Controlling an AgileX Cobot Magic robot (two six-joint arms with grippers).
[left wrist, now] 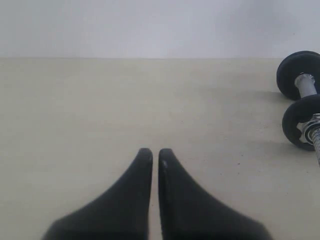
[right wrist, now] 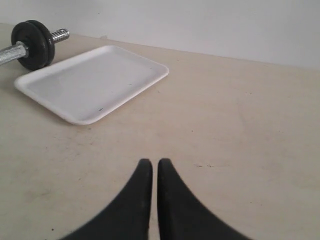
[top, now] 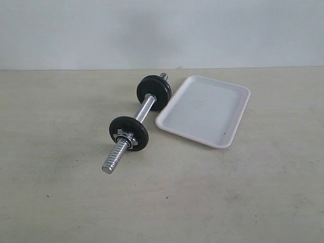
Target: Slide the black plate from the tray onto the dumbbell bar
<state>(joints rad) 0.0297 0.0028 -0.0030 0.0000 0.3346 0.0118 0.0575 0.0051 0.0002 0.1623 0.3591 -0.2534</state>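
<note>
Closest to the exterior camera, the dumbbell bar (top: 144,109) is lying on the worktop (top: 228,192), its bare threaded end pointing toward the viewer. A black disc (top: 137,126) is sitting behind that thread, with a silver star-shaped nut (top: 124,137) pressing against its near face. At the far end, the black plate (top: 161,91) is sitting upright on the bar, just beside a corner of the tray (top: 205,109), which is lying flat to the right of the bar. The left fingers (left wrist: 146,159) are resting together, clamping nothing, well apart from the bar. The right fingers (right wrist: 145,169) are likewise pressing together, gripping nothing, well apart from the tray.
</note>
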